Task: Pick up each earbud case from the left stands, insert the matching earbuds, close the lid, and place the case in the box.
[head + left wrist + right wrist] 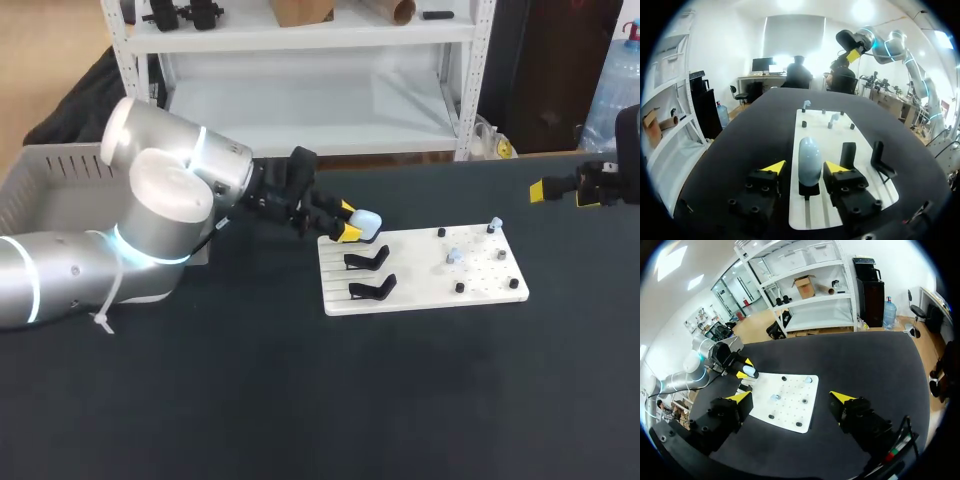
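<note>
Left tool (pixel 805 167) open, straddling the pale earbud case (pixel 366 222) on its rear stand (pixel 809 190), just right of centre in the head view. The case sits nearer one finger, so closing may tip it off. Right tool (pixel 791 397) wide, empty.

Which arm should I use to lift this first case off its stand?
Left. The left pincer sits open around the case on its stand, with a yellow tip on each side. The right pincer hangs open well off to the side of the white board.
</note>
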